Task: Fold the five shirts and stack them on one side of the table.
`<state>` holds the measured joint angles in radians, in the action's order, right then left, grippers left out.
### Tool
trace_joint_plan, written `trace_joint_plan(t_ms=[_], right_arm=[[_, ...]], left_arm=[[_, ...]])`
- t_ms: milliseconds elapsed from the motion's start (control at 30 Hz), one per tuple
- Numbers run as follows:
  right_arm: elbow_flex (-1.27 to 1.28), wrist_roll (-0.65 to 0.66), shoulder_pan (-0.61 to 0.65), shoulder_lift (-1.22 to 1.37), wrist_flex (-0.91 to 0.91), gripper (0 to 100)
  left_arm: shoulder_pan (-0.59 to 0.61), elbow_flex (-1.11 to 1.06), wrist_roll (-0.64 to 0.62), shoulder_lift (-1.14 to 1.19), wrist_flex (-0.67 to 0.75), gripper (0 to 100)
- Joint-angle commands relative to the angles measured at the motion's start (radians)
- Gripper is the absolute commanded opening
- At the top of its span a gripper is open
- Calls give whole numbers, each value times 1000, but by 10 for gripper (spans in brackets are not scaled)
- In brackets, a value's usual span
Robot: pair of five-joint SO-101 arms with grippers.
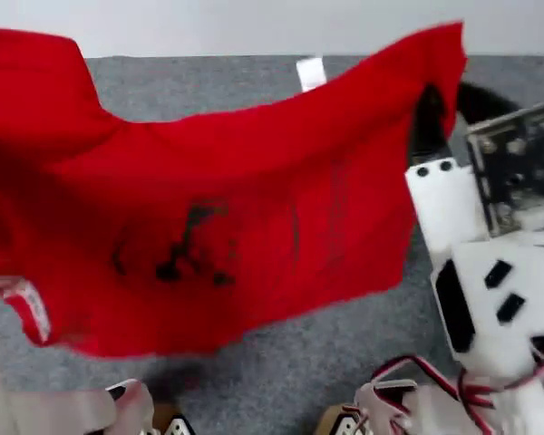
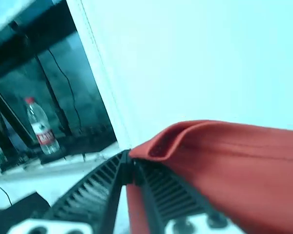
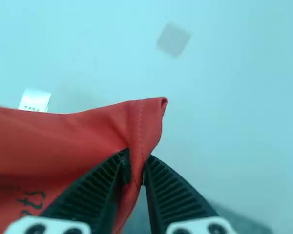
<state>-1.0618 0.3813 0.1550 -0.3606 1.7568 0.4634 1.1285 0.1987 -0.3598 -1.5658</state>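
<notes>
A red shirt [image 1: 227, 227] with a dark print hangs spread in the air above the grey table [image 1: 344, 362], held up at two corners. My right gripper [image 1: 428, 122] is shut on the shirt's upper right corner. In the right wrist view its black ribbed fingers [image 3: 105, 183] pinch the red shirt [image 3: 63, 141] hem, with my right gripper [image 3: 133, 168] closed tight. In the left wrist view my left gripper [image 2: 129, 168] is shut on the folded edge of the red shirt [image 2: 234, 165]. A white label [image 1: 311, 72] pokes up from the shirt's top edge.
A white wall stands behind the table. In the left wrist view, a plastic bottle [image 2: 40, 127] stands on a surface in front of a dark window. White arm housings and red cables [image 1: 490, 308] crowd the lower right of the high view.
</notes>
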Motion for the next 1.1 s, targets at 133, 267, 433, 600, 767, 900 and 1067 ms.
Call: trace_joint_plan(t_ms=[133,267,433,600,767,900,1067], right_arm=[[482,3,-16,-1,-54,9],[733,2,-18,45,-245,9],[999,3,-18,113,-558,9],[1155,6,-19,191,-745,9],[1177,8,-56,289,-839,9],[1175,8,-102,357,-934,9],[1175,8,-116,389,-938,9]], left_arm=[[-31,-341,5,180,183,5],[-91,-527,63,325,292,5],[-143,-616,77,522,451,5],[-164,-607,77,624,445,5],[-212,-605,78,637,269,6],[-236,-621,78,652,157,7],[-302,-641,78,773,141,29]])
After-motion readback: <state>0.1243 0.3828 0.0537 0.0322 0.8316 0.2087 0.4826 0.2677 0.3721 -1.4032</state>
